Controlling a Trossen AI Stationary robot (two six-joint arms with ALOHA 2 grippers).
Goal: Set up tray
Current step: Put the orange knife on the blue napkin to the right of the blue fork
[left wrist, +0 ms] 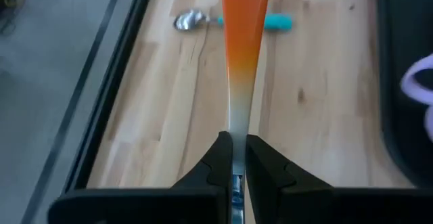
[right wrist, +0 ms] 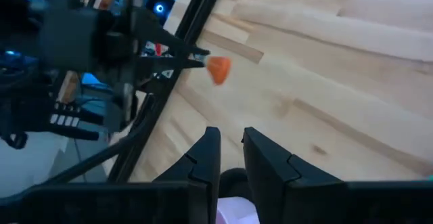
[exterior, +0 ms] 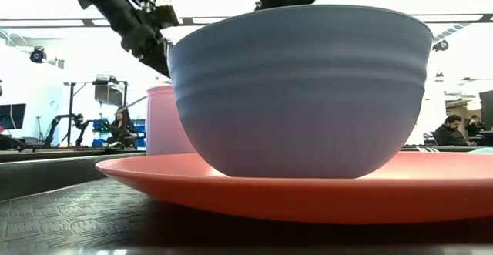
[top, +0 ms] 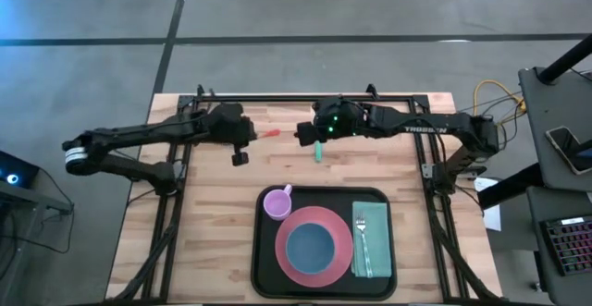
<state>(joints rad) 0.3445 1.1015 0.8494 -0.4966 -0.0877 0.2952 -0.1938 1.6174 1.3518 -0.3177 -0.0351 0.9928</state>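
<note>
Over the far half of the table I see both arms reaching toward each other, above the bare wood. Left gripper (top: 255,136): fingers clamped tight on the silver end of an orange-handled utensil (left wrist: 245,41), which sticks out toward the right arm; held clear of the table. Beyond it, lying flat on the wood, a teal-handled spoon (top: 317,151), touched by neither arm.

Right gripper (top: 302,132): just beside the orange tip, facing it, fingers (right wrist: 206,158) narrow with a small gap; I cannot make out anything between them.

Tray (top: 263,260): near edge of the table, centre-right, well apart from both grippers. On it, left to right: lilac cup (top: 277,202) in the far left corner, pink plate (top: 314,247) carrying a blue bowl (top: 310,246), then a green napkin (top: 373,239) with a fork (top: 362,237) lying on top.
</note>
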